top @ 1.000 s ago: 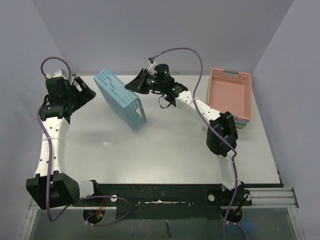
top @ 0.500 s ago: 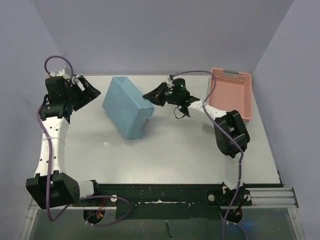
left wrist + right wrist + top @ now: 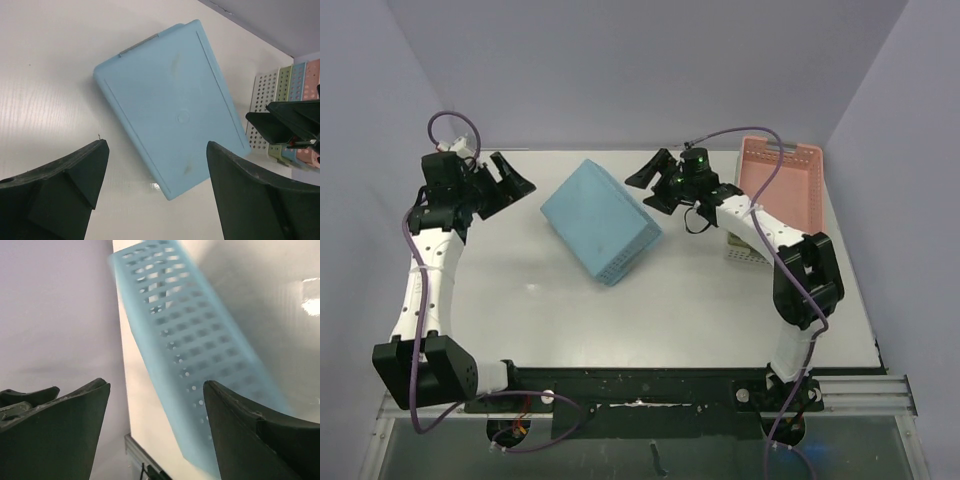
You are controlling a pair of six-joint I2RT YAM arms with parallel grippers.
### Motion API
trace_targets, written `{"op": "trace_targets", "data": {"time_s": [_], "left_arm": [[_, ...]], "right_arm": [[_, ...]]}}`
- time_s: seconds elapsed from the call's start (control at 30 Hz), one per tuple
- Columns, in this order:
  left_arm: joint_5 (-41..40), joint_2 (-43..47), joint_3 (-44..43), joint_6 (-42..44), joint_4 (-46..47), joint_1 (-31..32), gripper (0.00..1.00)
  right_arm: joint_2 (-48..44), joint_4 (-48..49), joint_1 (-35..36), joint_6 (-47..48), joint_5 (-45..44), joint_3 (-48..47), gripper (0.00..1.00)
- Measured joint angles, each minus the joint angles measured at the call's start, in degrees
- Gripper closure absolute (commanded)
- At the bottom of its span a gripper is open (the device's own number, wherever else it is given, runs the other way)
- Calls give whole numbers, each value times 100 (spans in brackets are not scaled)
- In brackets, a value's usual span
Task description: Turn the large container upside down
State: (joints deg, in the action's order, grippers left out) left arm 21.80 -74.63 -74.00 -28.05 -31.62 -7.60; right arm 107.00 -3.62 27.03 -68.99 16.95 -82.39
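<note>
Base turning skyward, the large blue container is still tilted on the table, the left gripper spread wide and empty off its left side, the right gripper equally wide, holding nothing, just beside its right corner.

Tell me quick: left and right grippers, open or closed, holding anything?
Left gripper: open, holding nothing.
Right gripper: open, holding nothing.
</note>
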Motion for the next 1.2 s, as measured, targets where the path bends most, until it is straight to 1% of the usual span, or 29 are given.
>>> {"op": "trace_targets", "data": {"time_s": [0.1, 0.2, 0.3, 0.37, 0.47, 0.5, 0.57, 0.63, 0.73, 0.83, 0.87, 0.9, 0.97, 1.0, 1.03, 1.07, 1.2], "left_arm": [[79, -149, 20, 46, 24, 162, 21], [98, -269, 28, 127, 31, 372, 20], [28, -376, 28, 210, 24, 662, 20], [-105, -446, 28, 291, 15, 927, 19], [-286, -485, 61, 369, 33, 1314, 19], [-350, -485, 98, 380, 57, 1453, 19], [-400, -490, 168, 389, 109, 1626, 20], [-446, -490, 234, 387, 153, 1709, 20], [-568, -479, 356, 369, 317, 1764, 20], [-710, -315, 802, 337, 772, 1779, 19], [-737, -234, 968, 326, 844, 1779, 19], [-752, -166, 1093, 326, 876, 1779, 19], [-752, -122, 1182, 334, 857, 1781, 19], [-750, -125, 1182, 352, 866, 1788, 19], [-748, -125, 1180, 376, 859, 1794, 19], [-743, -125, 1180, 402, 850, 1801, 19], [-693, -175, 1180, 479, 826, 1801, 19]], "right_arm": [[-164, -529, 0, 573, -289, -286, 22], [-492, -1113, 0, 1270, -793, -664, 22], [-1071, -1690, -9, 1991, -1578, -857, 15], [-1539, -2041, -50, 2428, -2166, -841, 13], [-2138, -2426, -352, 2951, -2660, -732, 13], [-2308, -2603, -634, 3128, -2752, -721, 13], [-2387, -2820, -1104, 3348, -2813, -726, 13], [-2271, -3093, -1526, 3589, -2859, -774, 13], [-1759, -3578, -1694, 3934, -2863, -1045, 14], [-1204, -3816, -1633, 4199, -2769, -1202, 21], [-1056, -3891, -1609, 4266, -2763, -1204, 26], [-949, -3956, -1600, 4321, -2747, -1204, 32], [-758, -4094, -1569, 4400, -2747, -1204, 48], [-699, -4122, -1567, 4446, -2747, -1204, 61], [-664, -4153, -1572, 4465, -2750, -1204, 70], [-658, -4168, -1574, 4496, -2767, -1204, 76], [-680, -4177, -1574, 4503, -2791, -1268, 94]]}}
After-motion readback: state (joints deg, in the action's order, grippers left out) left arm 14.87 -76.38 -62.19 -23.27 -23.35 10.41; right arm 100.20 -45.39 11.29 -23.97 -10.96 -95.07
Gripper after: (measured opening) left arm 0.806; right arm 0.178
